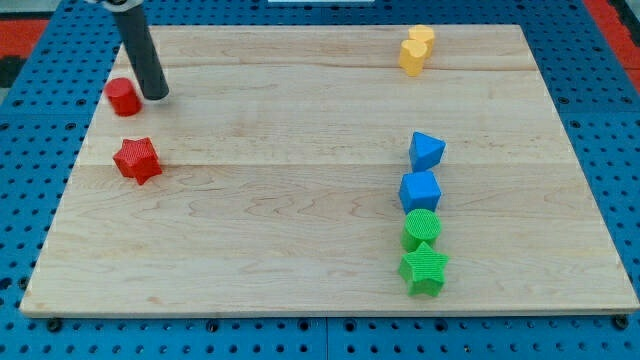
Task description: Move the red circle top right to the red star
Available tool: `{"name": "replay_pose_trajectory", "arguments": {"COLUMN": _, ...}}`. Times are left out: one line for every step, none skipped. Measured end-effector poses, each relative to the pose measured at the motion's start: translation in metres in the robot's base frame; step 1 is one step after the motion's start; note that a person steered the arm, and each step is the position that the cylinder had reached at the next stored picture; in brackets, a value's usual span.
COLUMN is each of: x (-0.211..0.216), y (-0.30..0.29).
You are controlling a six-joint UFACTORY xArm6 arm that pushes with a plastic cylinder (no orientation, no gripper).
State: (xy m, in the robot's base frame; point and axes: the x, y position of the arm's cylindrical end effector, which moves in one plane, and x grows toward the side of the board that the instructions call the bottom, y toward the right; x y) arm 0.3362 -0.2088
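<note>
The red circle (123, 96) is a short red cylinder near the board's left edge, towards the view's top. The red star (137, 160) lies just below it, a small gap apart and slightly to the right. My tip (155, 97) is the lower end of the dark rod and rests on the board right beside the red circle's right side, touching or nearly touching it. The rod rises from there towards the view's top left.
Two yellow blocks (415, 50) sit together at the top right. A blue block (426, 151), a blue cube (420, 190), a green circle (421, 227) and a green star (424, 268) form a column at the right. The wooden board (300, 200) lies on a blue pegboard.
</note>
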Motion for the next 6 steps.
{"name": "replay_pose_trajectory", "arguments": {"x": -0.046, "y": -0.038}}
{"name": "replay_pose_trajectory", "arguments": {"x": -0.024, "y": -0.096}}
{"name": "replay_pose_trajectory", "arguments": {"x": 0.011, "y": -0.057}}
{"name": "replay_pose_trajectory", "arguments": {"x": 0.003, "y": -0.064}}
{"name": "replay_pose_trajectory", "arguments": {"x": 0.003, "y": -0.006}}
{"name": "replay_pose_trajectory", "arguments": {"x": -0.002, "y": 0.012}}
